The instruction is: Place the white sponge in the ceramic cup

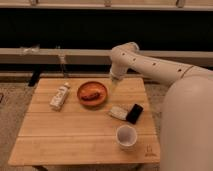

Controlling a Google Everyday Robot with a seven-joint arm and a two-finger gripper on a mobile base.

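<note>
Hovering above the wooden table (pixel 70 134) beside the orange bowl (pixel 81 91), gripper (pixel 114 85) spread wide; dark wall (pixel 75 30) behind.

I'm seeing a white bottle (pixel 59 96) lying left of an orange bowl (pixel 81 91) on the wooden table (pixel 65 136), a black slab (pixel 134 113) resting farther right.

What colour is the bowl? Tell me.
Orange-brown bowl, seen best in the camera view; the gripper hovers beside its rim.

Wood-grain table (pixel 75 135), glossy black slab (pixel 134 113), smooth ceramic cup (pixel 126 136), matt white sponge (pixel 118 112), pale pincer (pixel 113 87) beside bowl (pixel 80 93)
</note>
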